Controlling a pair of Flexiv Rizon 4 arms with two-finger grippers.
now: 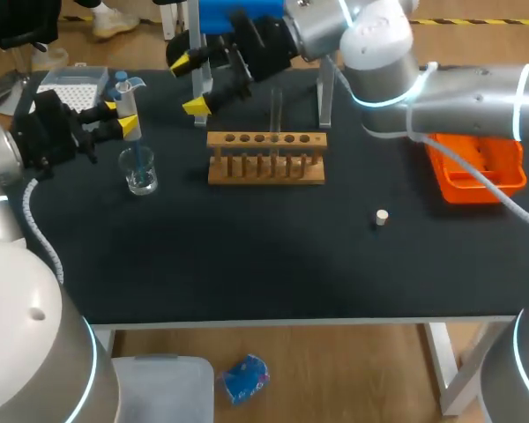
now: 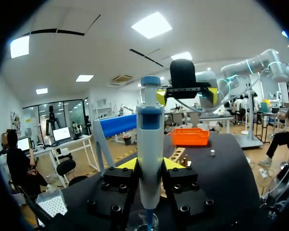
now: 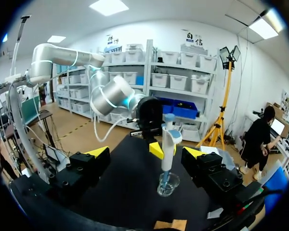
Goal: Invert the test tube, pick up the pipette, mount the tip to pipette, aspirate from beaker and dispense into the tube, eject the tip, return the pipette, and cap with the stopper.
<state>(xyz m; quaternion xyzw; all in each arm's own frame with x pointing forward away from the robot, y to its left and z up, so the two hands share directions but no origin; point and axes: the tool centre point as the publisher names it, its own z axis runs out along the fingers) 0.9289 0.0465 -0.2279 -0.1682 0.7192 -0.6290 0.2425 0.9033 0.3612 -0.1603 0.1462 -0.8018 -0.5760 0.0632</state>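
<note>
My left gripper (image 1: 121,119) is shut on the white and blue pipette (image 1: 129,110), holding it upright at the table's left. The pipette's tip dips into the small glass beaker (image 1: 141,173) of clear liquid. In the left wrist view the pipette (image 2: 150,144) stands between my fingers above the beaker (image 2: 142,222). My right gripper (image 1: 192,84) hangs open behind the wooden rack (image 1: 266,159), holding nothing. It faces the pipette (image 3: 168,143) and beaker (image 3: 167,184). A clear test tube (image 1: 276,110) stands upright in the rack. The small pale stopper (image 1: 382,217) lies right of the rack.
A white tip box (image 1: 70,86) sits at the back left corner, behind my left gripper. An orange tray (image 1: 476,169) lies at the right edge under my right arm. A blue stand with a metal post (image 1: 197,53) rises at the back, close to my right gripper.
</note>
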